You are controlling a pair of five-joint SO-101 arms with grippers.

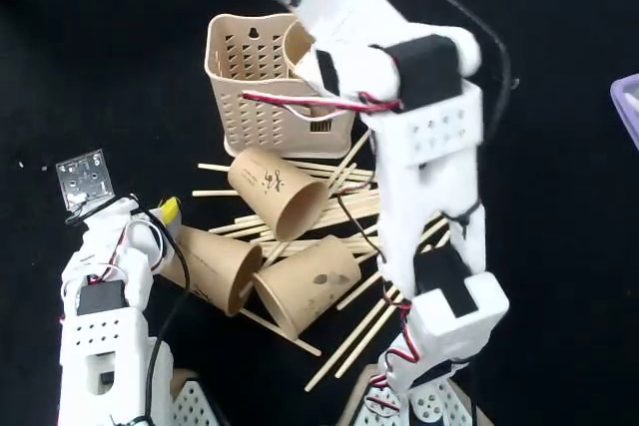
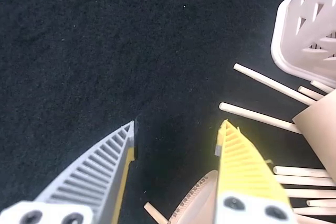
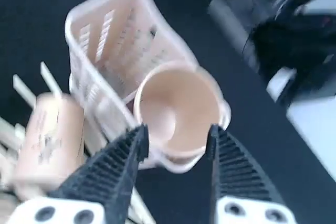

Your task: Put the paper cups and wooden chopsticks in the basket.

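Observation:
A beige perforated basket [image 1: 262, 87] [image 3: 113, 51] stands at the back of the black table. My right gripper [image 1: 312, 35] [image 3: 176, 132] hangs over its near corner, part open above a paper cup [image 3: 176, 109] [image 1: 297, 45] whose mouth faces the wrist camera. Three more paper cups [image 1: 275, 192] [image 1: 215, 266] [image 1: 305, 291] lie on their sides in a heap of wooden chopsticks [image 1: 344, 202] [image 2: 268, 83] in front of the basket. My left gripper [image 1: 165, 218] [image 2: 176, 127] is open just above the cloth, left of the heap, with one cup's rim [image 2: 191, 203] beside its yellow finger [image 2: 239, 163].
The right arm's white body [image 1: 429, 177] stretches over the right part of the chopstick heap. A purple container's edge [image 1: 627, 97] shows at the far right. Bare black cloth [image 1: 110, 67] lies left of the basket.

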